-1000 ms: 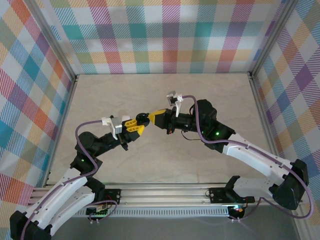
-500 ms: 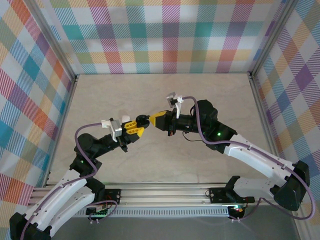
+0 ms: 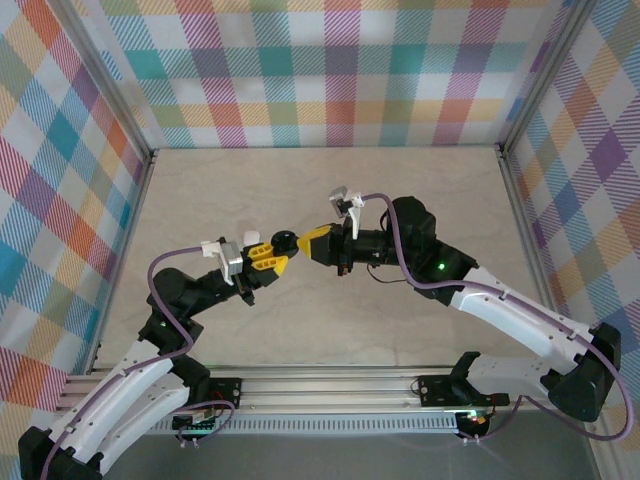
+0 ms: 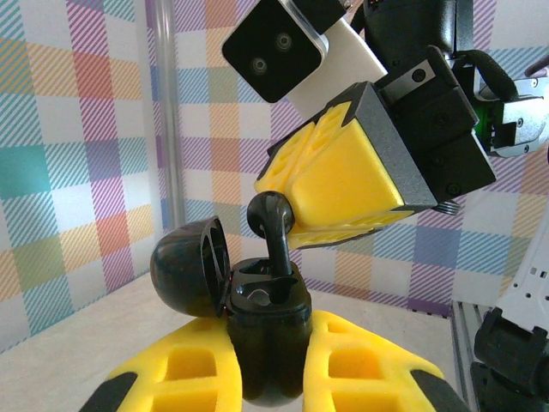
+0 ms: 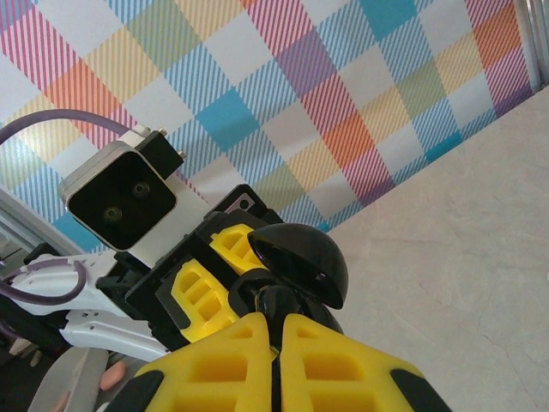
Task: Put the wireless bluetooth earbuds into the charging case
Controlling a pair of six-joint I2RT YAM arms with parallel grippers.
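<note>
The black charging case (image 4: 266, 343) stands upright between the yellow fingers of my left gripper (image 4: 268, 371), which is shut on it, and its domed lid (image 4: 189, 266) is hinged open to the left. A black stemmed earbud (image 4: 273, 227) hangs above it, its stem tip dipping into one slot of the case. My right gripper (image 4: 336, 184) is shut on the earbud's head. In the right wrist view the earbud (image 5: 279, 305) sits just past my right gripper (image 5: 276, 343), under the open lid (image 5: 296, 257). From above, both grippers (image 3: 268, 258) (image 3: 312, 243) meet mid-table at the case (image 3: 285, 240).
The beige tabletop (image 3: 330, 180) is enclosed by plaid walls (image 3: 330, 70) with aluminium posts (image 3: 115, 100) at the corners. Purple cables (image 3: 385, 235) loop off both wrists. The two wrist cameras sit apart, on either side of the meeting point.
Both grippers have drifted a little, the right one slightly left and toward the near edge. The earbud and the case stay held throughout.
</note>
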